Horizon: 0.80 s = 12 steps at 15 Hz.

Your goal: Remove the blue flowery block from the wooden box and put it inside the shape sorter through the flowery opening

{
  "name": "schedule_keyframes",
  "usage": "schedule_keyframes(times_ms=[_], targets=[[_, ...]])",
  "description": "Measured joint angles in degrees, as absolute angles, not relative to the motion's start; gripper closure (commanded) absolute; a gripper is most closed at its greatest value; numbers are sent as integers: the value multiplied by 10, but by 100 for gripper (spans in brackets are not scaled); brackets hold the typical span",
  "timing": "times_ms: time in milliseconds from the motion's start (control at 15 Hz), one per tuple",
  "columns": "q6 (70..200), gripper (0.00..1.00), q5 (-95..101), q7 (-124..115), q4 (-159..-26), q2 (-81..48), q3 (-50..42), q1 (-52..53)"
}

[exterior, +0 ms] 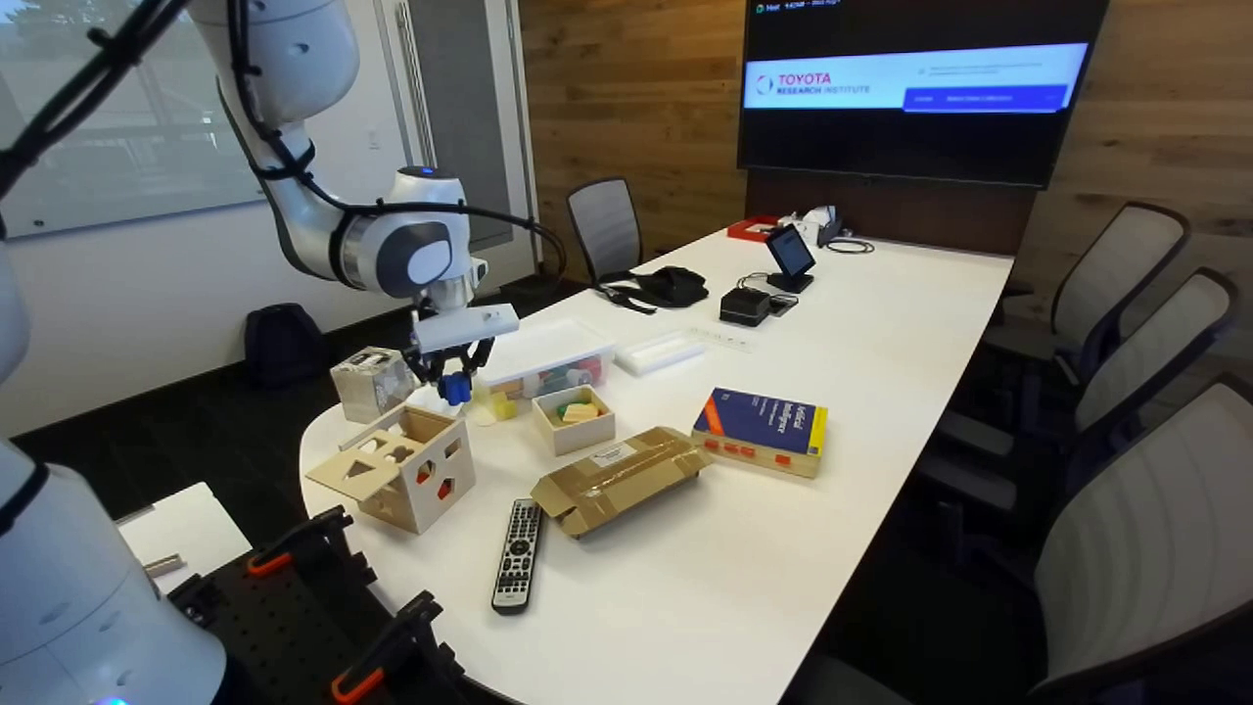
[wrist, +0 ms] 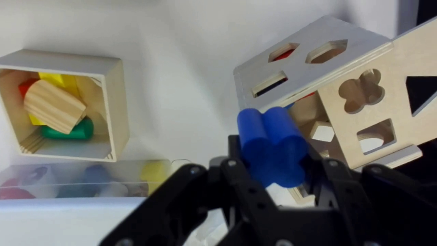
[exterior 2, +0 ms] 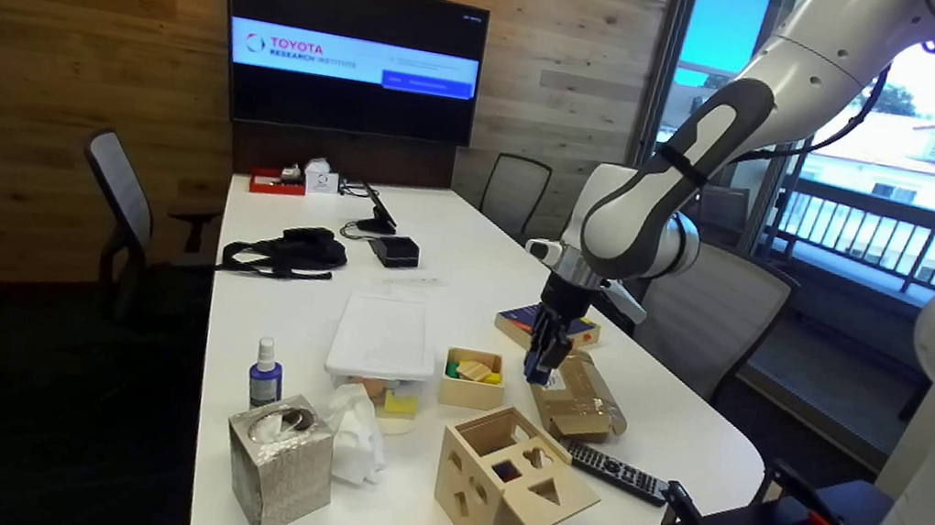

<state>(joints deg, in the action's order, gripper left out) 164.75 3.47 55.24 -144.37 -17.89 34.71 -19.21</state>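
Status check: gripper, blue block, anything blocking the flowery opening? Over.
Gripper shut on blue flowery block, aloft, out of wooden box. Not yet in shape sorter. Nothing seen blocking flowery opening; lid partly slid open.

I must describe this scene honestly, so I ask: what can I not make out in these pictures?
Shape sorter, wrist view: inside partly hidden by the blue flowery block.
Wooden box, wrist view: one corner cut off by the left edge.
Plastic bin, wrist view: contents blurred behind its cloudy wall.
Remote control, in an exterior view: button labels too small to read.
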Motion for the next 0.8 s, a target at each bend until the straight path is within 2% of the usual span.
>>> schedule_keyframes(times_ms=[200, 267, 800], targets=[[1628, 84, -23, 582, -1436, -178, 343, -190], [1628, 59, -50, 580, -1430, -177, 338, -188], [1628, 59, -91, 569, -1403, -174, 317, -183]])
